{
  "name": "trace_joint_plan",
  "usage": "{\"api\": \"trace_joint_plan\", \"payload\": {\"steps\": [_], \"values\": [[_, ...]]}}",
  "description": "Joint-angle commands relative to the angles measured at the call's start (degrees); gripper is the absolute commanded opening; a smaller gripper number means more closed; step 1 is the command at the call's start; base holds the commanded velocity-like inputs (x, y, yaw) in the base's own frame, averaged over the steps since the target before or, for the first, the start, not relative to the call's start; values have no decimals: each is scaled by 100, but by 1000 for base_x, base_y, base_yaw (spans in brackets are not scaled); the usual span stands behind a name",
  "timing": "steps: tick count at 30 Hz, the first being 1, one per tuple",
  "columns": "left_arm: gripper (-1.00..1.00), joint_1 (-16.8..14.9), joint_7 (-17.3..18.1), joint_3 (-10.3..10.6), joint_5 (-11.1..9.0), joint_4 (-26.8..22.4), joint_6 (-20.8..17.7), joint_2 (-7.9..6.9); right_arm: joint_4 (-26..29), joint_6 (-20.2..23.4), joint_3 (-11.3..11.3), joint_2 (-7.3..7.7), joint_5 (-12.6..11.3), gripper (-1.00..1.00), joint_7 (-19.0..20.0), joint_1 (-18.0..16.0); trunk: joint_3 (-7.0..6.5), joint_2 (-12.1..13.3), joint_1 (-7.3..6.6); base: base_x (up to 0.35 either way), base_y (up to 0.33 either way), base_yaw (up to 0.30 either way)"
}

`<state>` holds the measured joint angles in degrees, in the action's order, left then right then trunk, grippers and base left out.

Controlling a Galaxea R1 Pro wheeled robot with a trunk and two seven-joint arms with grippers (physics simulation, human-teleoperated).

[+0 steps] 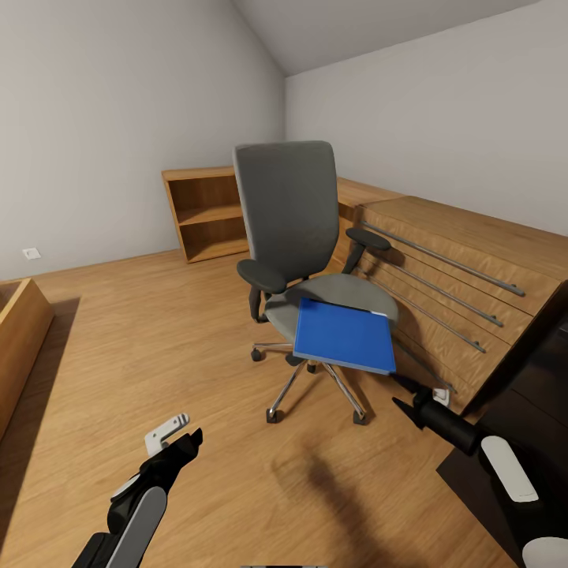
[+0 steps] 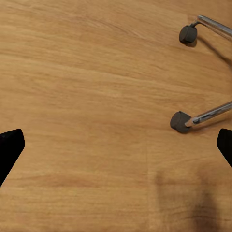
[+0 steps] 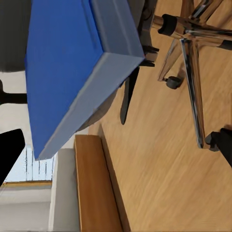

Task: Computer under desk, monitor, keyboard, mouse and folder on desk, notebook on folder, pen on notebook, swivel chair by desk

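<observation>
Wood floor (image 1: 158, 347); folder (image 1: 345, 335) on swivel chair (image 1: 296, 237), near spread-open right claw (image 1: 404, 396); left claw (image 1: 185, 442) spread open.

The swivel chair (image 1: 293, 237) — grey seat and tall back, black armrests, chrome star base on casters — stands upright on the wood floor. The bright blue folder (image 1: 345, 334) lies flat on its seat, overhanging the front edge.

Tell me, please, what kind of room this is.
Probably a home room used as a bedroom or study: a grey padded swivel chair carrying a flat bright blue folder, an open light-wood bookshelf against the wall, and a wooden plank floor.
</observation>
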<state>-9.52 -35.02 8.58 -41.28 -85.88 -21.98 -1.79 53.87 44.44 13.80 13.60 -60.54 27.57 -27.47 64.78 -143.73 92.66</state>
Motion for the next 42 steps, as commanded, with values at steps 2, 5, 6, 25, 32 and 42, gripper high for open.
{"api": "trace_joint_plan", "payload": {"steps": [2, 5, 6, 25, 32, 42], "values": [[100, -3, -49, 12, -40, -8, -5, -6, -57, 37, 16, 1, 7, 100, 287, -4, 5, -2, -1, 0, 0, 0], [100, -1, -49, 12, -39, -8, -7, -6, -131, 37, 17, 2, 1, 100, 419, -4, 5, -2, -1, 0, 0, 0], [100, -2, -49, 12, -38, -8, -7, -6, -136, 38, 17, 2, 1, 100, 437, -4, 5, -2, -1, 0, 0, 0], [100, -3, -49, 46, -28, -8, 6, -6, -387, 30, 271, 27, -7, 100, 749, -4, 5, -2, -1, 41, 0, 0], [100, -3, -49, 47, -29, -8, 1, -6, -622, 21, 436, 21, -10, 100, 742, -4, 5, -2, -1, 13, 0, 0], [100, -4, -49, 47, -13, -8, 14, -6, -673, -35, 465, 4, -2, 100, 728, -4, 5, -2, -1, 37, 14, 0]]}}
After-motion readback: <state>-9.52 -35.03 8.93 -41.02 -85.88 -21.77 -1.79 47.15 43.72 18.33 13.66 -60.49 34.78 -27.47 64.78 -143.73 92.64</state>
